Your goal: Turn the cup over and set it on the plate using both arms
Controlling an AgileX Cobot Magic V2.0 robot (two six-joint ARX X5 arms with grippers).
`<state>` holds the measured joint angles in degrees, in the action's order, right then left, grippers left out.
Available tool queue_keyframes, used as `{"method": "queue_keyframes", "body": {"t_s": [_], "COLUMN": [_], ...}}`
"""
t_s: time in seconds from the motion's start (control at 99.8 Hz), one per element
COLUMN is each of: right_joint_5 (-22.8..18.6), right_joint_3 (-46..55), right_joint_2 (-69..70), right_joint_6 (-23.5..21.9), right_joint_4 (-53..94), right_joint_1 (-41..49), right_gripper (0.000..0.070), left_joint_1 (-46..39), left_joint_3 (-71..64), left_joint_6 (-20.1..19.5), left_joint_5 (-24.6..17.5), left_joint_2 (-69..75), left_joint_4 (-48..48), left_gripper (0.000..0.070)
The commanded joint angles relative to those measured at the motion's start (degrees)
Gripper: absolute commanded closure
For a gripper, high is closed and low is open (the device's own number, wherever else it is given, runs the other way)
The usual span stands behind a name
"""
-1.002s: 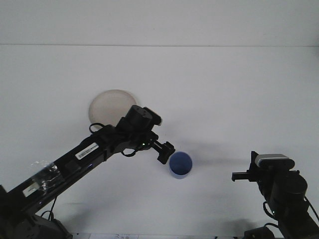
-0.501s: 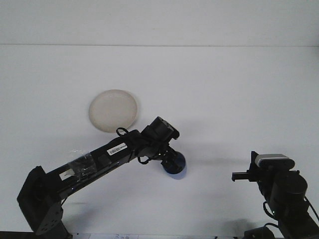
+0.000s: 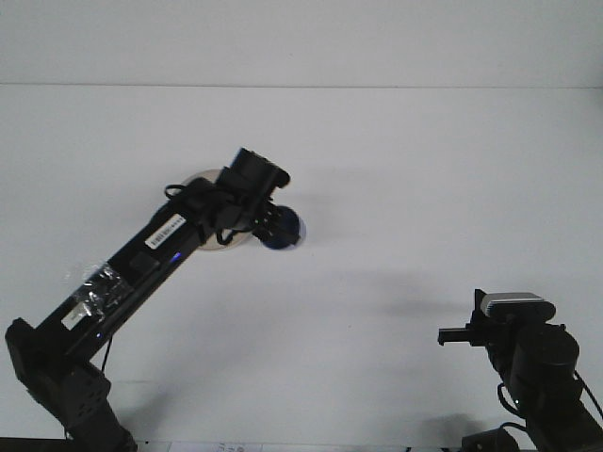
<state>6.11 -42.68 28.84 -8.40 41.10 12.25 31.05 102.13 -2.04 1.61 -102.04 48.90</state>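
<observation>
Blue cup point(image 3: 284, 231) hangs off the white bench point(image 3: 424, 169), clamped in the left gripper point(image 3: 268, 226), whose jaws are closed on it. The cup is roughly upright, its open top facing up; what it holds cannot be seen. Just behind and left, the pale plate point(image 3: 200, 179) is largely hidden by the left arm point(image 3: 141, 264). Well apart, low at right, the right gripper point(image 3: 450, 332) rests; its jaws are closed.

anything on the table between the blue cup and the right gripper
No. In the front view, only bare white table lies between the blue cup, carried by the left gripper, and the right gripper.
</observation>
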Motion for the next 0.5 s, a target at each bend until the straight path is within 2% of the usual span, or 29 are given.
{"method": "queue_keyframes", "body": {"t_s": [0.0, 0.1, 0.23, 0.491], "right_joint_5": [-0.02, -0.02, -0.04, -0.02], "right_joint_3": [-0.48, -0.48, -0.50, -0.48], "right_joint_2": [0.09, 0.09, 0.09, 0.09], "right_joint_6": [-0.57, -0.59, -0.59, -0.59], "right_joint_4": [-0.37, -0.37, -0.57, -0.79], "right_joint_1": [0.11, 0.11, 0.11, 0.11], "right_gripper": [0.0700, 0.0700, 0.0700, 0.0700], "left_joint_1": [-4.07, -10.49, -17.03, -21.09], "left_joint_3": [1.66, 1.68, 1.68, 1.68], "left_joint_6": [-0.44, 0.44, 1.70, 2.64], "left_joint_5": [0.61, 0.46, -1.81, -2.91], "left_joint_2": [-0.57, -1.14, -3.13, -8.11], "left_joint_4": [0.35, 0.17, 0.48, 0.83], "left_gripper": [0.0694, 0.0694, 0.0694, 0.0694]}}
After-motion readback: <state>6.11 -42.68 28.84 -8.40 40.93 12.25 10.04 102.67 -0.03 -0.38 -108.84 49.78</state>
